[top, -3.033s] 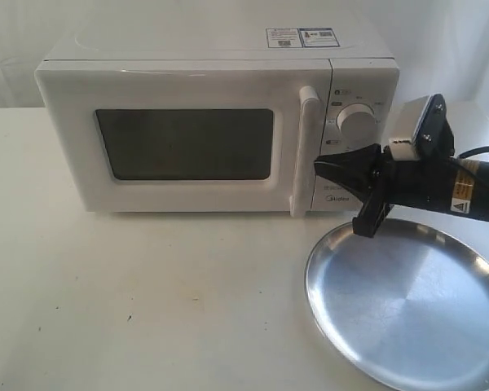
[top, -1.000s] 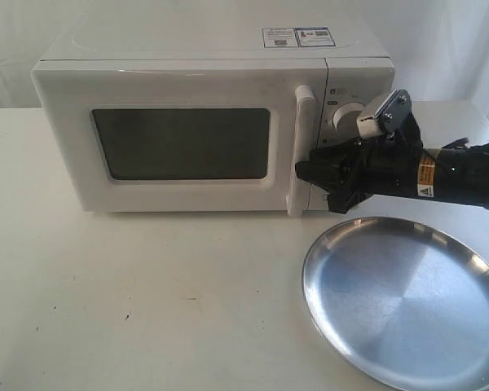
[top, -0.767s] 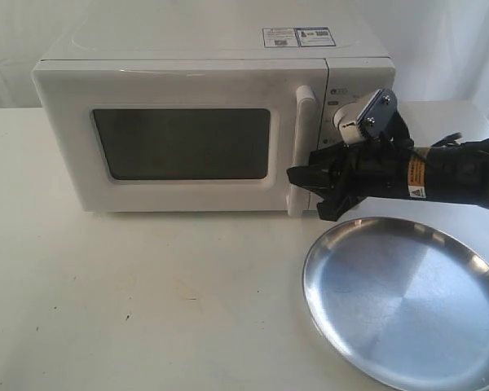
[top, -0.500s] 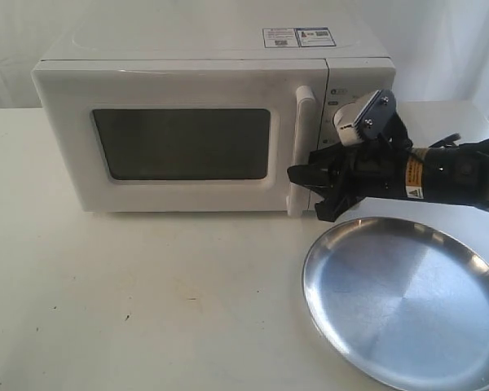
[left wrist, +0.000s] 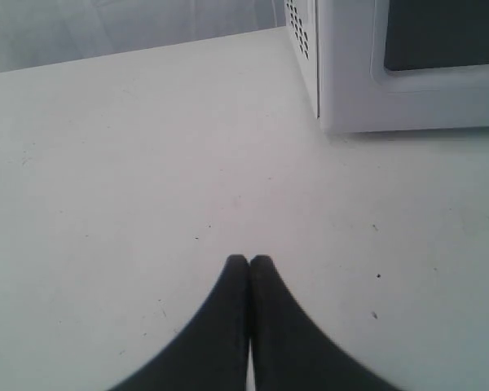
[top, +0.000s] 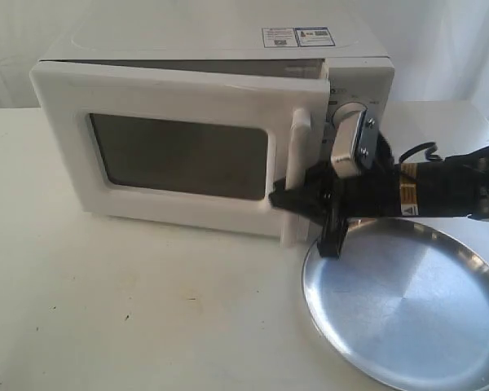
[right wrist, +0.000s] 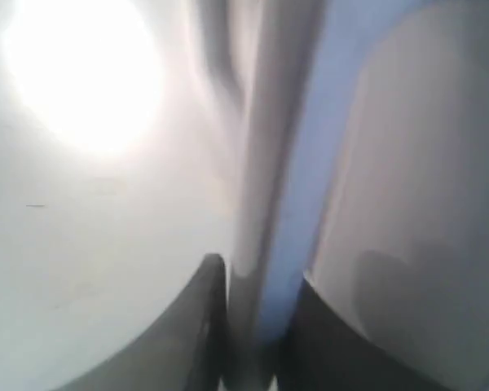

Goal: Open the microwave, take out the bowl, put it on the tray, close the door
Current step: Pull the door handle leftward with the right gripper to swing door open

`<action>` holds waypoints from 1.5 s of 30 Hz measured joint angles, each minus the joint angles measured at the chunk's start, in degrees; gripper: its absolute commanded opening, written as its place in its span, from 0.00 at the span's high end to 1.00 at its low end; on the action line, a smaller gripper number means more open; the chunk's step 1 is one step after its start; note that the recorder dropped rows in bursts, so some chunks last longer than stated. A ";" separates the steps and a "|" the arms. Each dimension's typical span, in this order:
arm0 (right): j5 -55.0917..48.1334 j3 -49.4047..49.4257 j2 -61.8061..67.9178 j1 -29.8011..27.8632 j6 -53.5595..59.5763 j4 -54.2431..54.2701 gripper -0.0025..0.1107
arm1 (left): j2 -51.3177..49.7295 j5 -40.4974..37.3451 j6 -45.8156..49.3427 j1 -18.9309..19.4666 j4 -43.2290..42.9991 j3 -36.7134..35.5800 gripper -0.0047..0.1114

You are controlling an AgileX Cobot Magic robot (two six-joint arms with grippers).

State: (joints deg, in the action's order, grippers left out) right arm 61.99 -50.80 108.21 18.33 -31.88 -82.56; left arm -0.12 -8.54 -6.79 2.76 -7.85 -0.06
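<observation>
On the white table (top: 147, 309), my right gripper (top: 285, 198) clamps the handle (top: 299, 159) of the door (top: 179, 155), ajar on the microwave (top: 360, 75) beside the tray (top: 407, 301), while my left gripper (left wrist: 249, 261) hangs closed.

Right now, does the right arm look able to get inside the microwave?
Probably not: the door is open only a crack, and the right tool is closed on its handle.
</observation>
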 measured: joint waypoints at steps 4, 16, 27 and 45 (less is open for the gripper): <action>2.45 0.72 -0.07 0.73 0.71 -2.99 0.98 | 0.00 0.00 0.00 0.00 0.00 0.00 0.96; -1.27 10.86 -6.61 5.18 2.68 5.34 0.98 | 0.00 0.00 0.00 0.00 0.00 0.00 0.96; -9.24 19.70 -14.72 15.07 2.05 16.95 0.98 | 0.00 0.00 0.00 0.00 0.00 0.00 0.96; -23.75 22.50 -19.75 21.91 5.40 34.44 0.68 | 0.00 0.00 0.00 0.00 0.00 0.00 0.96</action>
State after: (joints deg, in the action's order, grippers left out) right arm 38.24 -28.30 88.45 40.24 -26.49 -48.12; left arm -0.12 -8.54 -6.79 2.76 -7.85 -0.06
